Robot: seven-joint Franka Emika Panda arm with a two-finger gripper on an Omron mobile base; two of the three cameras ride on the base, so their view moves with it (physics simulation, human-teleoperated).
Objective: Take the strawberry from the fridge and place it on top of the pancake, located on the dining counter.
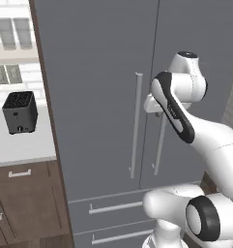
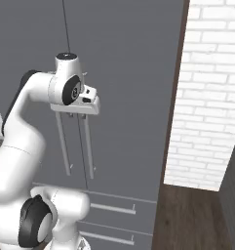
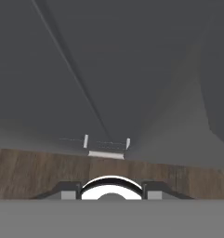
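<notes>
The end effector (image 2: 75, 116) (finger spread cannot be told) sits at the top of the vertical right-door handle (image 2: 88, 146) of the shut fridge (image 1: 103, 72).

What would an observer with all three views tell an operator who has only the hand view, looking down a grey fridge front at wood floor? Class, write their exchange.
Operator: Are the upper doors shut?
Observer: Yes. In the left base view both doors of the fridge are shut, with two long silver bar handles flanking the seam.
Operator: Where is my gripper relative to them?
Observer: In the right base view the gripper points down at the top ends of those bar handles. I cannot tell whether it grips one.
</notes>
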